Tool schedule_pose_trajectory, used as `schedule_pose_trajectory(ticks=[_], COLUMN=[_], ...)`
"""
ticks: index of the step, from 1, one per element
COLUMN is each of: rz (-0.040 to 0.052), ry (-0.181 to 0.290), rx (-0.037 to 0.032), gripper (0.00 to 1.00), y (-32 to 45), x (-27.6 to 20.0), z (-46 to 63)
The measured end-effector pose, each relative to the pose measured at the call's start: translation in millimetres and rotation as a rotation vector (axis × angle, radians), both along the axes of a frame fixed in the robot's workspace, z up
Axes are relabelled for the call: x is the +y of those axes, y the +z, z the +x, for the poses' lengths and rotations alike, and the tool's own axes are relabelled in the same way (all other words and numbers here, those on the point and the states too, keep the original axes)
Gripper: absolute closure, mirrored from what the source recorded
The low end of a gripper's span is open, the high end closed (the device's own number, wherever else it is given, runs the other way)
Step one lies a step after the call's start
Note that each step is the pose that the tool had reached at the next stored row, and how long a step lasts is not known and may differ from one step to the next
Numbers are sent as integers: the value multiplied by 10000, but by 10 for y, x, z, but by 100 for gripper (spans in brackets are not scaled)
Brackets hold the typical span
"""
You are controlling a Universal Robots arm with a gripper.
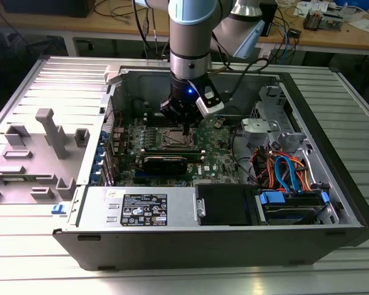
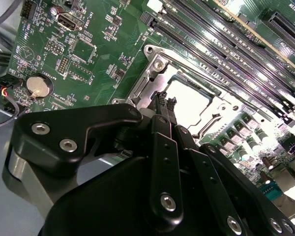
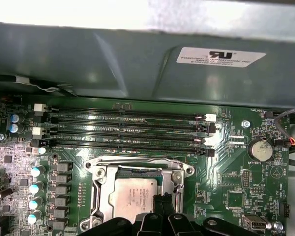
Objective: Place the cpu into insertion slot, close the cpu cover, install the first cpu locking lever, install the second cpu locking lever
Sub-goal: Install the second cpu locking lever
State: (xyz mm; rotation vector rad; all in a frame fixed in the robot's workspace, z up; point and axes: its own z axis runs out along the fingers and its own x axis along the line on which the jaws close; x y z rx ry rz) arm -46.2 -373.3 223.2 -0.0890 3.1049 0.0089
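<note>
Black linkages of my hand (image 2: pixel 163 101) crowd the second wrist view, the fingertips drawn together to a narrow point just over the cpu (image 3: pixel 132 194); they pinch nothing. That chip lies flat in the insertion slot (image 3: pixel 137 189), with the cpu cover (image 2: pixel 155 69) framing it among the green motherboard (image 2: pixel 83 54). My worry is pressing down off-centre; that could tilt the chip or scrape the frame, and a sideways slip would carry me into the memory slots (image 3: pixel 128 129) alongside. My own fingers hide the near edge of the socket; the locking levers I cannot pick out, nor whether the cover is fully down.
</note>
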Motion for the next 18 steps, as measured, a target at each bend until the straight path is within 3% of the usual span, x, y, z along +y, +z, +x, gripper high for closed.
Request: schedule_pose_trajectory(ticks=[4,12,18], rz=[4,0,4], ry=[0,0,0], rx=[-3,-1,-2], gripper=[89,89,89], y=[34,40,114], x=[1,-80,-91], z=[0,0,0])
